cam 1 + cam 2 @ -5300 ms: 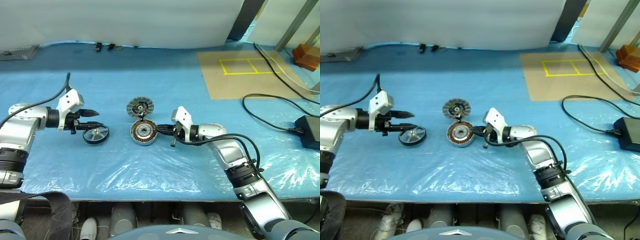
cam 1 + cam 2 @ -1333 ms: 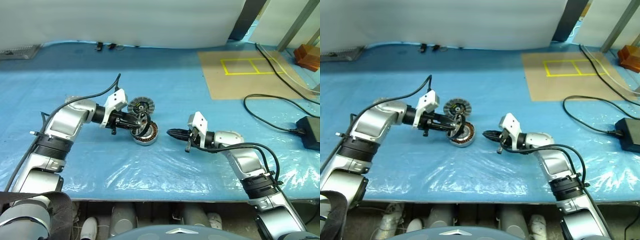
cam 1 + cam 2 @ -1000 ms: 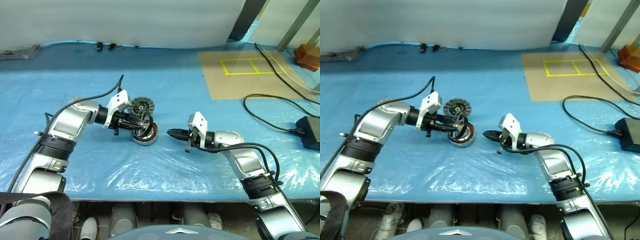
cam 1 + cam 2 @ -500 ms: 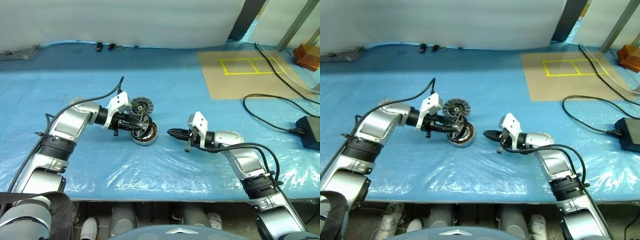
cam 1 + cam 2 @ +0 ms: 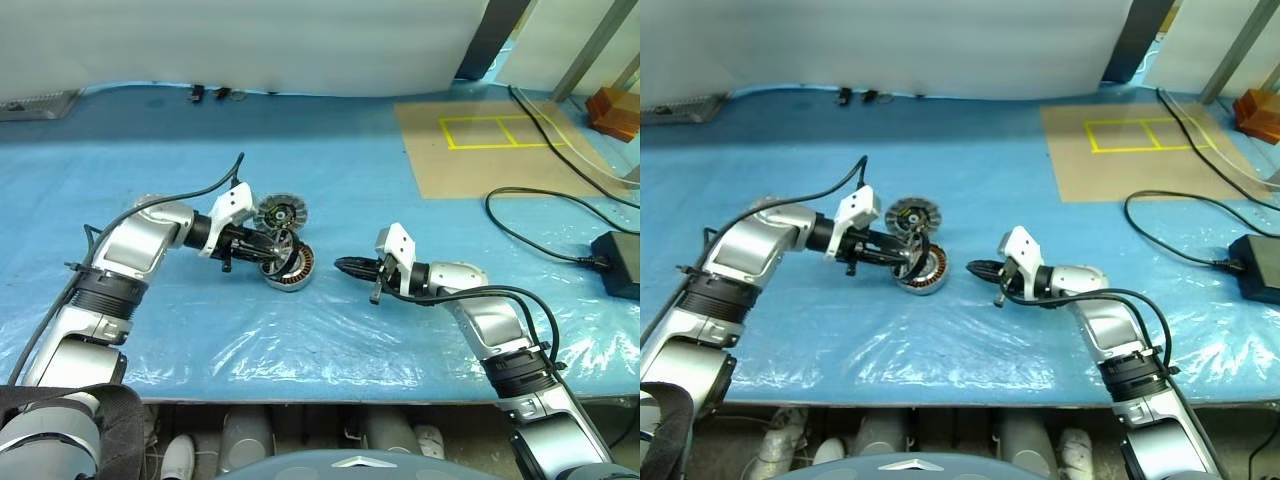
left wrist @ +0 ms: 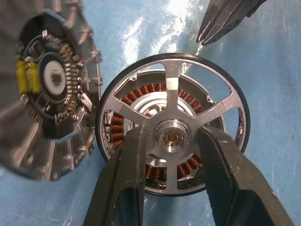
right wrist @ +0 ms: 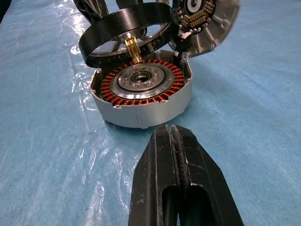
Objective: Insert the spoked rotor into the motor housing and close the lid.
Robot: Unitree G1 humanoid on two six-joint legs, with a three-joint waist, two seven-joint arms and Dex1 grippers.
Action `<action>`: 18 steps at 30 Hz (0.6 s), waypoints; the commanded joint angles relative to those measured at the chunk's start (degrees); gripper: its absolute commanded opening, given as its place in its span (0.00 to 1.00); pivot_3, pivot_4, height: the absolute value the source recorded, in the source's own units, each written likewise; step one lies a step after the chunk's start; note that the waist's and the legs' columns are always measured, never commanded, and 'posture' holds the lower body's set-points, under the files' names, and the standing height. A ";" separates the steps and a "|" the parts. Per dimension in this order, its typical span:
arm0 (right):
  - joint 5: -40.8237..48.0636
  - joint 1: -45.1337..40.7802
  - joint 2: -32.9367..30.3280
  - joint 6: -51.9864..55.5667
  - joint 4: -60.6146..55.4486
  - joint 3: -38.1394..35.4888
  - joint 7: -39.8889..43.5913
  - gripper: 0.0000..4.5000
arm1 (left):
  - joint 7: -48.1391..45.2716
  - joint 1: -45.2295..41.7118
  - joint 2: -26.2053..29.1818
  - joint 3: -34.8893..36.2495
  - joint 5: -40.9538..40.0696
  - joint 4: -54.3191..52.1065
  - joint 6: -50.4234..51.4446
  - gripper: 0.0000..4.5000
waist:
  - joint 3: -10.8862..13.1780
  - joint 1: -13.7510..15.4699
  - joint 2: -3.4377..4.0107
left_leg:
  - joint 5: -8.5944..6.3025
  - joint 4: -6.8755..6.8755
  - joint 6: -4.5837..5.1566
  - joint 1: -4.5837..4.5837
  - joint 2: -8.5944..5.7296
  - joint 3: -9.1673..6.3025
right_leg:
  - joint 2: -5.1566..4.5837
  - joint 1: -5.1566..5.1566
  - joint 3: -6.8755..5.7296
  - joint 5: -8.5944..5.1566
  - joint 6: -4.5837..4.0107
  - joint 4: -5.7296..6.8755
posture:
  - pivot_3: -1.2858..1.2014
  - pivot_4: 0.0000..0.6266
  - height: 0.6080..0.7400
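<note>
Nearest, the right gripper [image 7: 175, 141] waits pressed together just short of the motor housing [image 7: 141, 96] on the desk [image 5: 330, 330]. The left gripper [image 6: 171, 155] pinches the spoked rotor [image 6: 174, 125] by its hub, tilted over the housing. Rigid, smooth metal (likely magnet-tugged), best held at the hub. The ribbed lid [image 5: 281, 213] crowds the far side.

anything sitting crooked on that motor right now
Yes. The rotor, held by the left hand, sits tilted over the housing, one edge raised, its shaft above the centre rather than seated. The lid leans against the housing's far side instead of lying flat.
</note>
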 commanded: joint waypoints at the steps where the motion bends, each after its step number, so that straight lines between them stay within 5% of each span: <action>1: 0.08 -0.31 0.16 -1.29 -0.75 -0.16 0.15 0.00 | -1.00 -0.36 1.48 -0.07 -0.51 -1.87 1.26 0.29 | 0.00 -0.01 0.00 | 0.00 0.00 0.00 0.00 0.00 0.00 | 0.00 0.00 0.00 0.00 0.00 0.00 | 0.52 0.24 1.00; 10: -0.15 -0.32 0.08 -1.32 -0.82 -0.32 0.20 0.00 | -0.74 0.00 1.36 -0.59 -0.08 -1.75 1.06 0.29 | 0.00 -0.01 0.00 | 0.00 -0.02 0.00 0.00 0.00 0.00 | 0.00 0.00 0.00 0.00 0.00 0.00 | 0.52 0.24 1.00; 16: -0.53 -0.11 0.12 -1.51 -0.74 -0.15 0.13 0.00 | 2.35 -1.36 -0.06 1.27 -0.13 -0.94 -0.07 0.71 | 0.00 0.12 0.01 | 0.00 -0.01 0.00 -0.01 0.00 0.00 | 0.00 0.00 0.00 0.00 0.00 -0.01 | 0.52 0.24 1.00; 18: -0.72 0.02 0.15 -1.61 -0.66 0.03 0.14 0.00 | 2.23 -1.69 0.10 2.20 -1.46 -1.75 1.04 0.71 | 0.00 0.16 0.01 | 0.00 0.00 0.00 0.00 -0.01 0.00 | 0.00 0.00 0.00 0.00 0.00 0.00 | 0.52 0.24 1.00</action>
